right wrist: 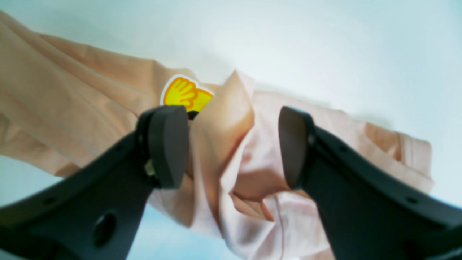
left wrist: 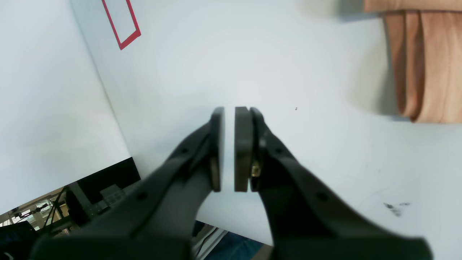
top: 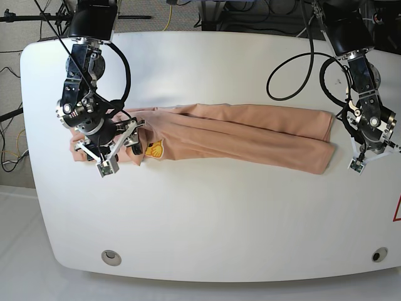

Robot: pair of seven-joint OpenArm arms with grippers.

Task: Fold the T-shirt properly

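Stretched in a long wrinkled band across the white table (top: 207,213), peach cotton T-shirt (top: 250,135); right gripper (right wrist: 231,148) spread wide over its logo end, left gripper (left wrist: 234,148) closed, empty, just beside its other end.

White table (top: 207,219), rounded corners, two round ports set near the front edge: one left (top: 111,256), one right (top: 376,254). Red tape outline (left wrist: 121,22) on the surface. Pale floor (top: 19,251) around it. Black cables (top: 250,15) behind. Dark equipment (left wrist: 104,184), possibly a monitor, beyond the table edge. Even, diffuse lighting.
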